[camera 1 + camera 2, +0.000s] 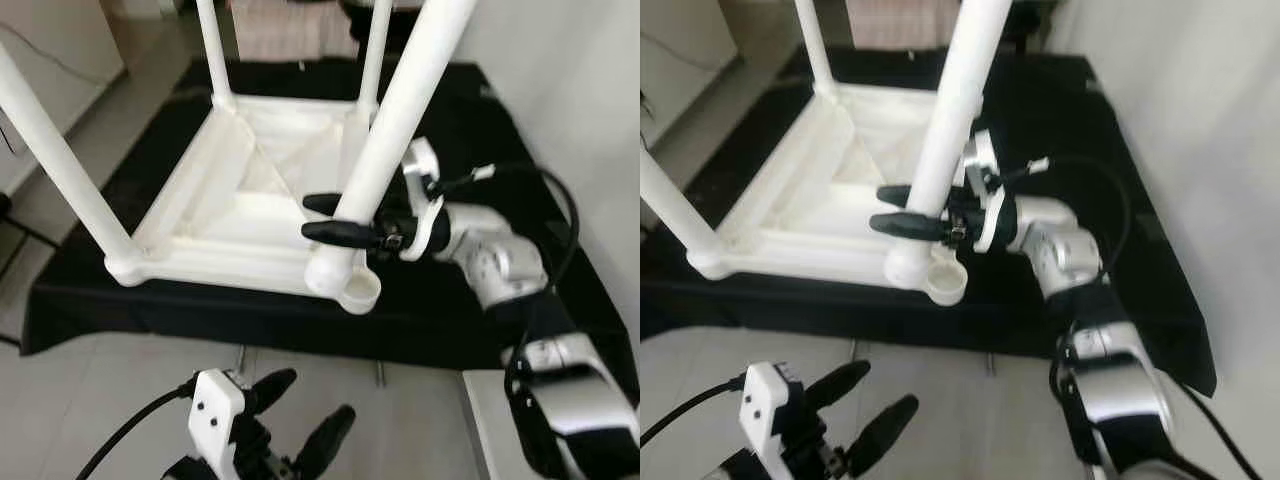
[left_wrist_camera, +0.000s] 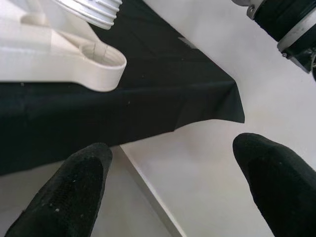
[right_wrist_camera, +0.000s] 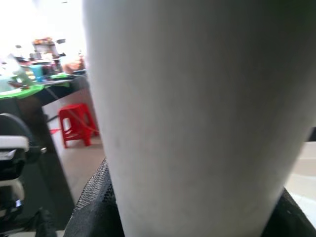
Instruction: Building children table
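Here, the white plastic children's table (image 1: 235, 215) lies upside down on a black cloth-covered platform (image 1: 450, 300), with its white cylindrical legs pointing up. You can see the near-right leg (image 1: 395, 130) held tilted just beside its empty corner socket, an open round ring (image 1: 360, 292) that juts from the corner over the platform's front edge. The near-left leg (image 1: 60, 165) rises from the opposite front corner, and two far legs (image 1: 213, 45) stand at the back.

Your right gripper (image 1: 335, 218) reaches in from the right, its two black fingers (image 1: 340, 233) closed around the lower part of the near-right leg, one on each side. In the right wrist view, that leg sits between the finger pads, with a red plastic stool (image 3: 76, 123) in the background.

Your left gripper (image 1: 300, 415) hangs low in front of the platform, over the pale tiled floor (image 1: 120, 400), fingers spread apart and holding nothing.
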Tool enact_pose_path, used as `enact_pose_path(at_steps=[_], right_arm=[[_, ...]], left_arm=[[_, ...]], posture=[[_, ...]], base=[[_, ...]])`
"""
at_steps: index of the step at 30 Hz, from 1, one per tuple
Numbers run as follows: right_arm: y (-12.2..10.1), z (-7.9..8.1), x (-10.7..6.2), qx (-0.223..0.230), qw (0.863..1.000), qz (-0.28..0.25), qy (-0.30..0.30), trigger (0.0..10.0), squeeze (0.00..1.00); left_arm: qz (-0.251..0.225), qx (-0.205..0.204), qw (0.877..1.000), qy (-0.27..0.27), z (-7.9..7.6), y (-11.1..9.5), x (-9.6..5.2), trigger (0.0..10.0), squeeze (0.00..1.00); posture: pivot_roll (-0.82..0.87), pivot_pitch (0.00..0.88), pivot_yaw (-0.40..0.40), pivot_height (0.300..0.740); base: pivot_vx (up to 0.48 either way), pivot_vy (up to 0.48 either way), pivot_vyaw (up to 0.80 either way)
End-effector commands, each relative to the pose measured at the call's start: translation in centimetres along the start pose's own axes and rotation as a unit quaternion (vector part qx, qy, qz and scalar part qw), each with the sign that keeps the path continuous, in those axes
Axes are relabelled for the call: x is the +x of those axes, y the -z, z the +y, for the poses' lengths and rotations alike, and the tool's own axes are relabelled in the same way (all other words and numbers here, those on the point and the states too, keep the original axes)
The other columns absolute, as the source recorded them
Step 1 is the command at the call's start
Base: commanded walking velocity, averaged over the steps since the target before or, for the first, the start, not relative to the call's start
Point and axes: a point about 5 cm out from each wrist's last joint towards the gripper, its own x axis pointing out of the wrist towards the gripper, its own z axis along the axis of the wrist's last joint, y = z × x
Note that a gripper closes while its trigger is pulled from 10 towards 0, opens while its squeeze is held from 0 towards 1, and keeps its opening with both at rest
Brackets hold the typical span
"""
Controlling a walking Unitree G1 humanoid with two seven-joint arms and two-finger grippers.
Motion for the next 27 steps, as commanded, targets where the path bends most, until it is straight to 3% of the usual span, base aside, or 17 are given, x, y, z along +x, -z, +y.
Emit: enact_pose_path(at_steps=[1, 12, 27], right_arm=[[-0.3, 0.4, -0.1, -0.015, 0.999, 0.020, -0.032, 10.0, 0.00], [-1.2, 0.0, -0.3, -0.031, 0.995, 0.052, -0.081, 10.0, 0.00], [-0.9, -1.5, 0.1, -0.040, 0.994, 0.091, -0.053, 10.0, 0.00]], left_arm=[[0.012, -0.015, 1.000, 0.021, -0.8, -0.1, -0.5, 10.0, 0.00], [0.030, -0.037, 0.998, 0.046, -2.6, -0.6, -1.5, 10.0, 0.00], [0.031, -0.046, 0.997, 0.044, -3.2, -1.1, -1.8, 10.0, 0.00]], posture=[[0.08, 0.341, -0.005, 0.740], [0.08, 0.382, 0.008, 0.740], [0.07, 0.413, -0.001, 0.740]], base=[[0.000, 0.000, 0.00], [0.000, 0.000, 0.00], [0.000, 0.000, 0.00]])
